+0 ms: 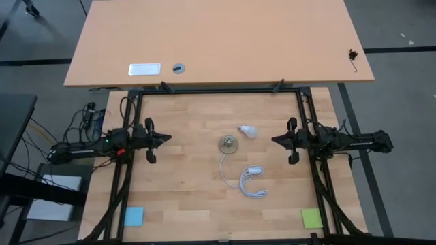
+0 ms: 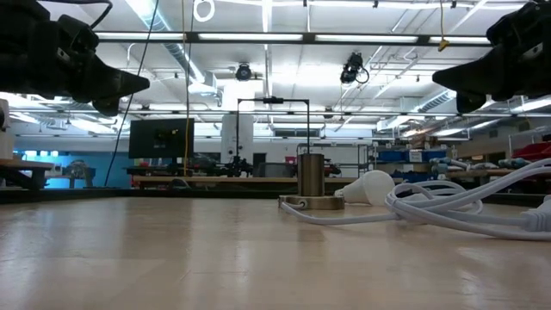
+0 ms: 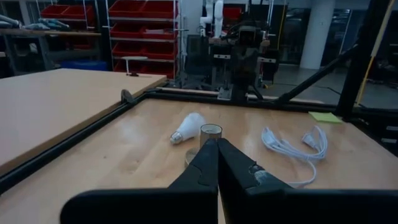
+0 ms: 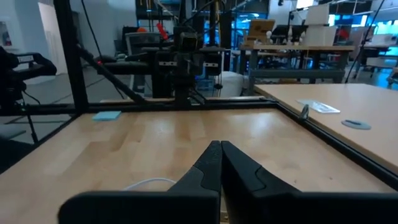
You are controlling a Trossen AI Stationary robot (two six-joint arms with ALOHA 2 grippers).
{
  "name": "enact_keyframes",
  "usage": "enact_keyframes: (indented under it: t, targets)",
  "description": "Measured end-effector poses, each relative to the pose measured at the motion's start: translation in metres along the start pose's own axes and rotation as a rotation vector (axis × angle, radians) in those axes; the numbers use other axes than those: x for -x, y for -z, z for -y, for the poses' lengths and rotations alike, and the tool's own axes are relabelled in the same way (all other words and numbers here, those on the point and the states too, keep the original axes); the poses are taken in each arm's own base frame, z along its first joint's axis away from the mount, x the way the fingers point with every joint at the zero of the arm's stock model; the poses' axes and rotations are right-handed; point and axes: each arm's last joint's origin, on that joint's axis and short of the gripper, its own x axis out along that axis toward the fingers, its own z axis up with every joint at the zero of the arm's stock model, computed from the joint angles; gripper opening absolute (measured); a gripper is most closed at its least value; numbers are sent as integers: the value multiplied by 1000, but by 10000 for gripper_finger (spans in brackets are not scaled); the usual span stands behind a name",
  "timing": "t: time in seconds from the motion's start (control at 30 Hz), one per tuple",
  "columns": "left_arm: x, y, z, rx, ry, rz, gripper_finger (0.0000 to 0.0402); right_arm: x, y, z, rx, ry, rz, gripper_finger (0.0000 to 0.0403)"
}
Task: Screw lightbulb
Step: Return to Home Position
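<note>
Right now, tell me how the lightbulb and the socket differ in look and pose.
The lightbulb lies on its side; the socket stands upright. The lightbulb is frosted white, the socket shiny metal. A white cable runs from the socket; the lightbulb is loose. Both sit between the left gripper and right gripper, held by neither.

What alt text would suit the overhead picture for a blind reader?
A white lightbulb lies loose on the wooden table beside a round socket and coiled cord. The left gripper and right gripper hang shut at either side.
</note>
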Motion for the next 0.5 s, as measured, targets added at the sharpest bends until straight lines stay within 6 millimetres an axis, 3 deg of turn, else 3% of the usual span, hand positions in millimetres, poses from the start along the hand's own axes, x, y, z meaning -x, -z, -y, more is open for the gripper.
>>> enact_keyframes:
  t: [0.5]
  targets:
    - [0,0,0,1,-1,5,0,-2,3,0,-41,24,-31,23]
